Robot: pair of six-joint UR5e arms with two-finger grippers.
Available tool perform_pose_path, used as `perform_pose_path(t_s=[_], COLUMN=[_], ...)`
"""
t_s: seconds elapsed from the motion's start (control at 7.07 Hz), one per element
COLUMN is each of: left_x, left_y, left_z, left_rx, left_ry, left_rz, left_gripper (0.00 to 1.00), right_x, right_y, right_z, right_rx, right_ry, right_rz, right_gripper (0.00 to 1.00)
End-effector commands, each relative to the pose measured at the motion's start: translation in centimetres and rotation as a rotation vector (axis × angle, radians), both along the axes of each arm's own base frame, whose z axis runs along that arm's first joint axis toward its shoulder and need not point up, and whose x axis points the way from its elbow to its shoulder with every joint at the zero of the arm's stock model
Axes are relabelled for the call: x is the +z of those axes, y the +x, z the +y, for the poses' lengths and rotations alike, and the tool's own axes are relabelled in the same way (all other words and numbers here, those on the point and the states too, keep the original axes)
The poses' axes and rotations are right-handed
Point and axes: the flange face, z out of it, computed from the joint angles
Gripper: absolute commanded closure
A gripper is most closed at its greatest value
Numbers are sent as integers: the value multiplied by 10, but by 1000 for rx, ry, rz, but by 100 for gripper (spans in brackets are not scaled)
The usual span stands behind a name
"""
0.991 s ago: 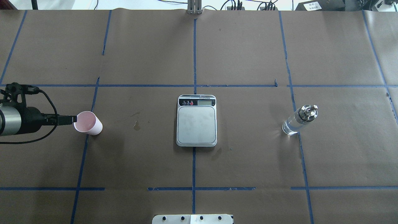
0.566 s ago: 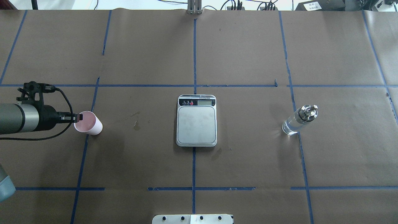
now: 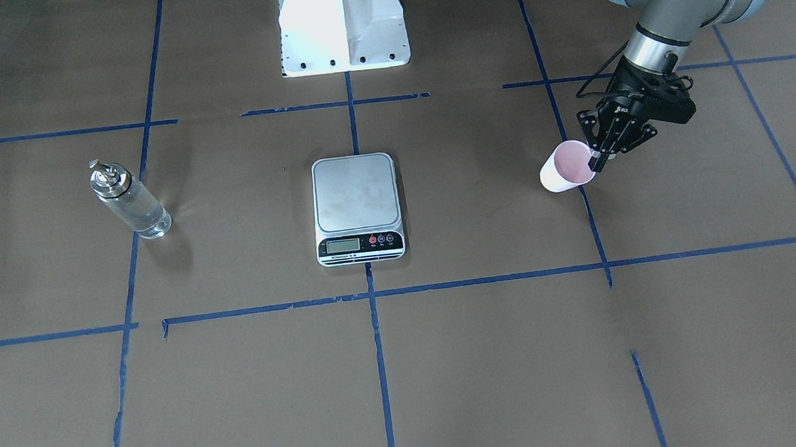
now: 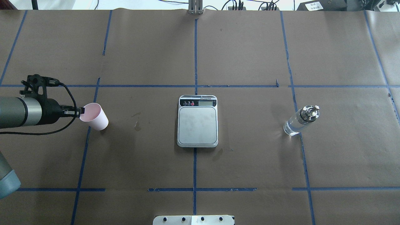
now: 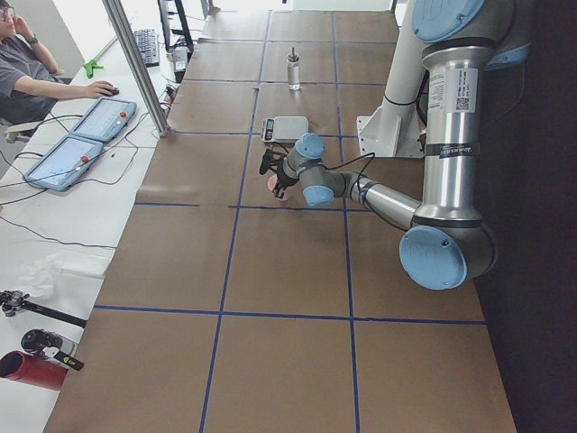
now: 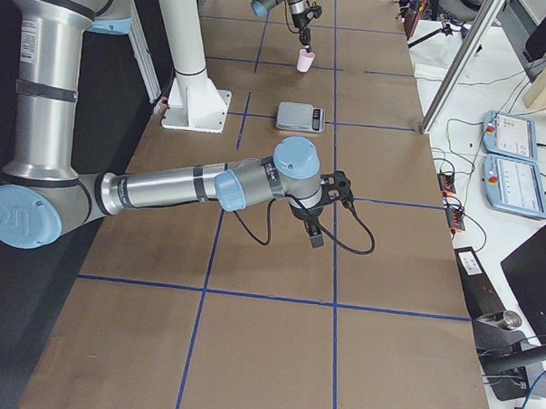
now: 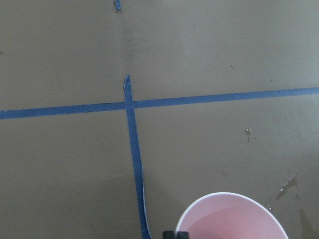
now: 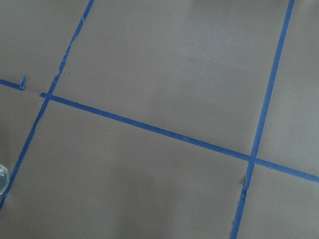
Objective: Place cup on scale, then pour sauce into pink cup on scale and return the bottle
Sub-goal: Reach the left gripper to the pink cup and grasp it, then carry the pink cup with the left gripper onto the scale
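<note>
The pink cup (image 4: 94, 116) rests tilted on the brown table, left of the scale (image 4: 197, 125). My left gripper (image 4: 82, 110) is shut on the cup's near rim, one finger inside and one outside. In the front view the gripper (image 3: 596, 159) pinches the cup (image 3: 565, 168) from its right. The left wrist view shows the cup (image 7: 232, 219) at the bottom edge. The scale's (image 3: 356, 195) silver platform is bare. The clear bottle (image 4: 300, 122) with its silver pourer cap stands upright to the right of the scale. My right gripper (image 6: 315, 233) shows only in the right side view, open and well above the table.
Blue tape lines cross the brown paper. The white robot base (image 3: 342, 17) stands on my side of the scale. A person (image 5: 27, 72) sits at a side desk with two tablets (image 5: 77, 144). Small wet spots (image 4: 137, 125) mark the paper between cup and scale.
The left gripper closed on the cup's rim. The cup now tilts and has shifted slightly right and away from its spot. Scale and bottle have not moved.
</note>
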Motion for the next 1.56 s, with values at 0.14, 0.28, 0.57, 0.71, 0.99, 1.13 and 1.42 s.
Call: perform_pose_path(t_s=[0.14,0.28,0.57,0.71,0.99,1.13,1.42], left_x=[-45,-98,-217,-251,-282,-277,-275], left_y=[16,37,82,123,152,180,201], left_z=[-22,-46,-72,-48,-25,-8,-2], left_rx=[-13,-70,-192,-204,-211,-248,-258], left_ry=[22,29,-27,27,77,110,129], left_rz=[26,27,73,83,112,79,50], left_gripper=[100,100,100,100,100,100,100], right_x=[-1,-1,-1,-1,0,0,0], right_y=[0,0,0,0,0,0,0], right_z=[0,0,0,0,1,1,1], right_rx=[-1,-1,-1,-1,-1,-1,-1], right_ry=[1,1,1,1,-1,-1,-1], right_rz=[-3,-1,-3,-3,-3,-3,-1], right_gripper=[0,0,0,0,0,0,0])
